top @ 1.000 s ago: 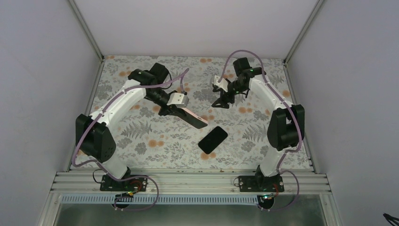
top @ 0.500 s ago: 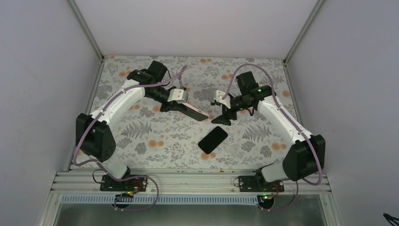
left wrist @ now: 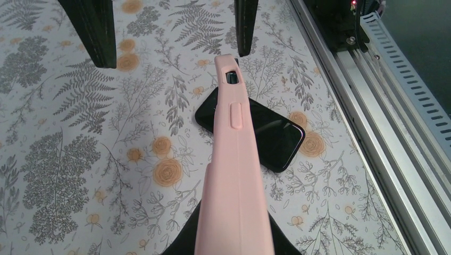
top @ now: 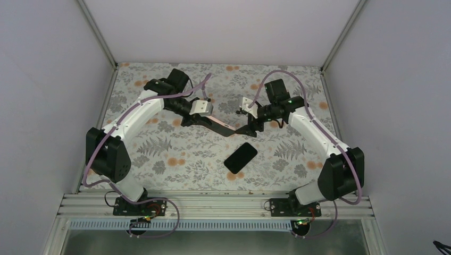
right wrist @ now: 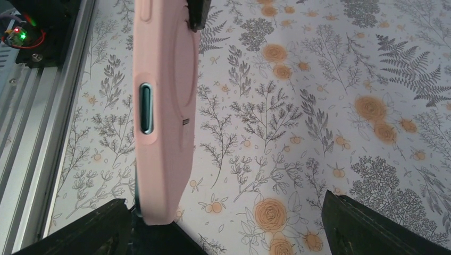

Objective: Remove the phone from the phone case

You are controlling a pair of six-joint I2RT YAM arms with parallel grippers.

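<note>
The phone lies flat and dark on the floral table, just below the middle of the overhead frame and bare of any cover. I see the pink phone case held in the air just above it in the picture. In the left wrist view the case runs up from the bottom edge and crosses over the phone. My left gripper pinches the case's near end, its jaws pressed on either side. The left arm rises from the lower left, folds at the elbow and reaches across toward the centre. The right arm mirrors it from the lower right, wrist turned leftward, so the right gripper meets the case's free end. Its jaws stand spread wide. In the right wrist view the case hangs close by the lower-left finger, with the other finger well apart at lower right; I cannot tell whether the case touches the near one. Bare table surrounds the phone on all sides. The aluminium rail runs along the bottom, near the phone but apart from it, and the white walls stand well off.
</note>
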